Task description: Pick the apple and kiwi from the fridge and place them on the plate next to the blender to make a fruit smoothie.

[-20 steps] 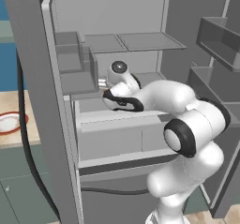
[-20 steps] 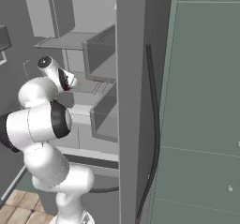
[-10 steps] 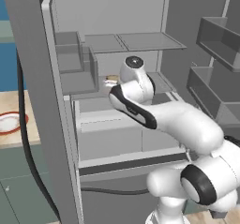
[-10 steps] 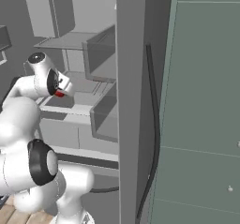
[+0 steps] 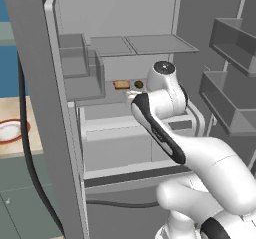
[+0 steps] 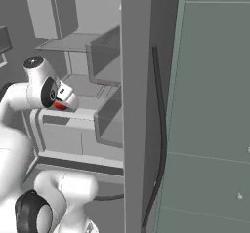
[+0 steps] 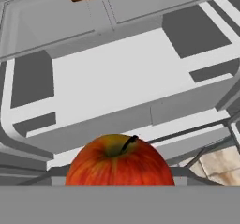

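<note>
Fridge [image 5: 35, 83]: we see it open across the left base view, grey shelves and drawers in the middle, door bins at the far right edge.
Arm: in the left base view it rises from the lower right and bends up to the middle of the frame, in front of the drawers.
Claw [image 6: 62, 105]: in the right base view we find it at the left of the frame, pointing right and down, with a red patch between its tips — it is closed on the apple, jaws part-way apart around it.
Apple [image 7: 119, 161]: bottom centre of the hand view, red with an orange flush and a dark stem, seen from close, over the pale drawer top.
Kiwi [image 5: 138, 84]: a small dark oval on the middle shelf, centre of the left base view; in the hand view it sits at the top edge.
Bread [image 5: 120, 84]: tan piece just left of the kiwi on the same shelf — near it, whether touching we cannot tell.
Plate [image 5: 11, 130]: white with a red rim, on the desk [image 5: 12, 148] at the left edge of the left base view, well apart from the fridge shelves.
</note>
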Robot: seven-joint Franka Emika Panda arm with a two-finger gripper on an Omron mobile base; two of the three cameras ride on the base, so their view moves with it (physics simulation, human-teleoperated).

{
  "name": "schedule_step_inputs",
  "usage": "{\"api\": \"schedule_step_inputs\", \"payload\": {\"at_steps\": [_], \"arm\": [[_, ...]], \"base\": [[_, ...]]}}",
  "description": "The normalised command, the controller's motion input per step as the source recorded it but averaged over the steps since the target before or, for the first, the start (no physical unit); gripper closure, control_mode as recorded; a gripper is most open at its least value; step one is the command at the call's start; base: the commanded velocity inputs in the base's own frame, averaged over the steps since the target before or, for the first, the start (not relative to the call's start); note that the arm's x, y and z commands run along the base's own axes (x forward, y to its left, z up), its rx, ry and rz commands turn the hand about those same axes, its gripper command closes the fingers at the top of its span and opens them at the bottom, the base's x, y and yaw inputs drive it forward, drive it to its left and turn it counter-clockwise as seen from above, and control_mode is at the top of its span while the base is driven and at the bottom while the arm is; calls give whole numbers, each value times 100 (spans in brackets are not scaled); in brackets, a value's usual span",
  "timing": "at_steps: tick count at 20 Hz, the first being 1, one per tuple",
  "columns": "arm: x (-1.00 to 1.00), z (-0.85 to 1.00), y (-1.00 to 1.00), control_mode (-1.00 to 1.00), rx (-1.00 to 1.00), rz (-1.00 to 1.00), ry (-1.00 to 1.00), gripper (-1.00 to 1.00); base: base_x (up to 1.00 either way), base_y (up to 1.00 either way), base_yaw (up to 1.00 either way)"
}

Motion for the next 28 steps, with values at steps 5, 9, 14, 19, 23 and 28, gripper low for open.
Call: {"api": "schedule_step_inputs", "payload": {"at_steps": [5,9,14,19,23,28], "arm": [[-57,0,-61,-100,0,0,7,100],[-39,-1,-66,-100,0,0,10,100],[-24,-23,-13,100,-1,0,9,100],[0,0,0,100,0,0,0,100],[0,0,0,100,0,0,0,100],[0,0,0,100,0,0,0,100]], "base": [[0,0,0],[0,0,0],[-17,0,0],[-100,1,0],[-100,21,-1],[-91,40,0]]}}
